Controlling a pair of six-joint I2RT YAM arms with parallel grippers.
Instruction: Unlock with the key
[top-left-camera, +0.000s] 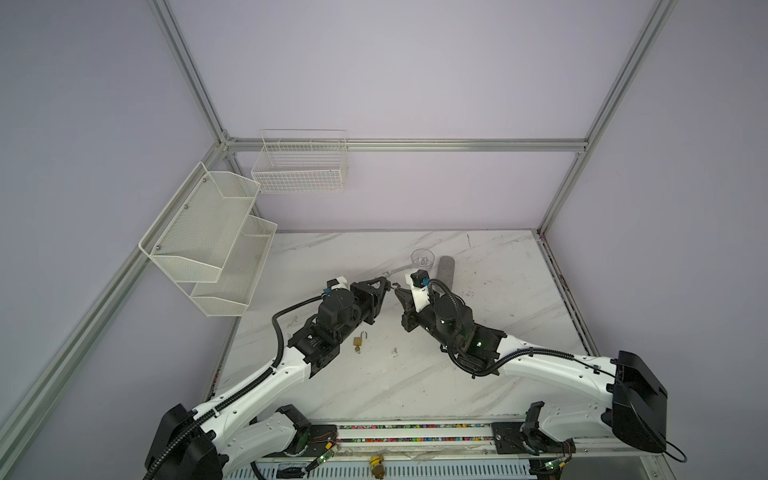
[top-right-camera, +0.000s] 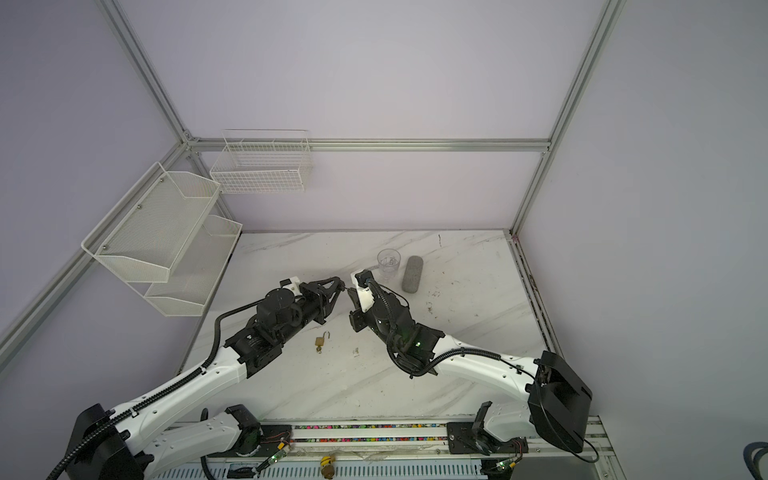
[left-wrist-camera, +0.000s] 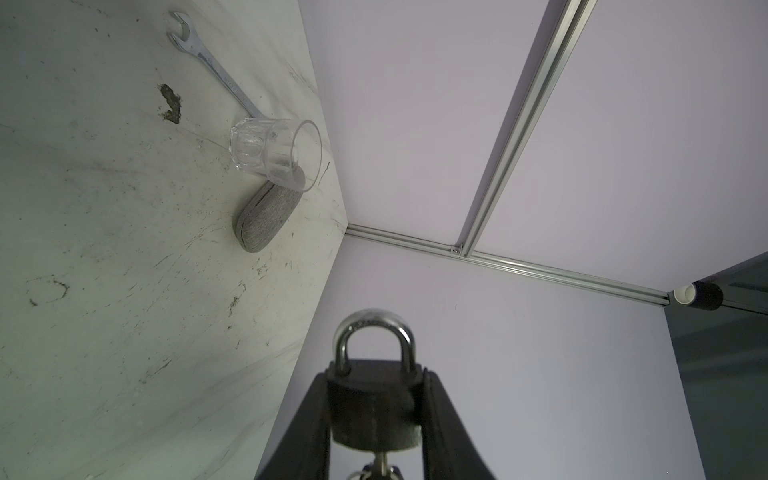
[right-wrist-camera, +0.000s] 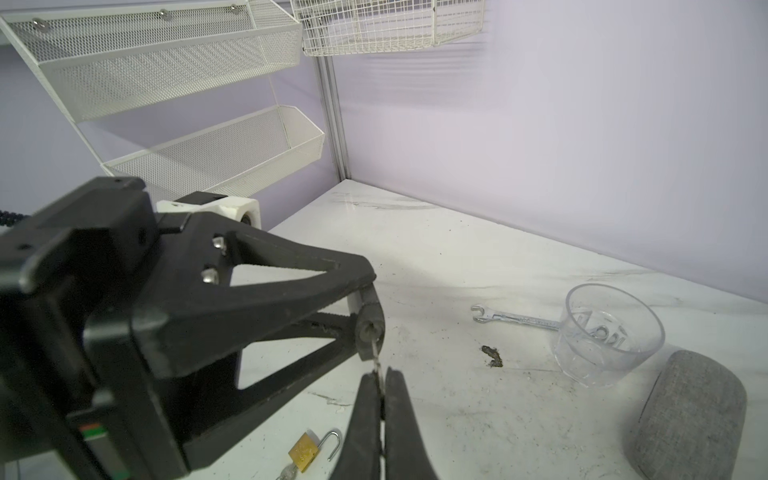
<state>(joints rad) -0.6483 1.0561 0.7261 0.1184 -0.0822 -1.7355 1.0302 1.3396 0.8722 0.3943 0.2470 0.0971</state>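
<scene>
Open room: mesh shelves (top-left-camera: 208, 232) hang at the left edge of the bench (top-left-camera: 498, 374); bare marble lies in front of both arms and along the right edge.
Left tool (top-left-camera: 384, 287): clamped on the dark padlock (left-wrist-camera: 372, 411), held above mid-bench.
Padlock: shackle seated (bright steel), key (right-wrist-camera: 376, 355) in its keyhole.
Right tool (right-wrist-camera: 380, 390): closed on the key.
Bench: scuffed white marble; brass padlock (top-left-camera: 358, 341) lying with its shackle open, then wrench (right-wrist-camera: 511, 318), clear cup (right-wrist-camera: 606, 332), grey case (right-wrist-camera: 690, 415).
Room: lilac walls, aluminium frame.

Robot lab cell: aluminium frame (top-left-camera: 415, 144)
</scene>
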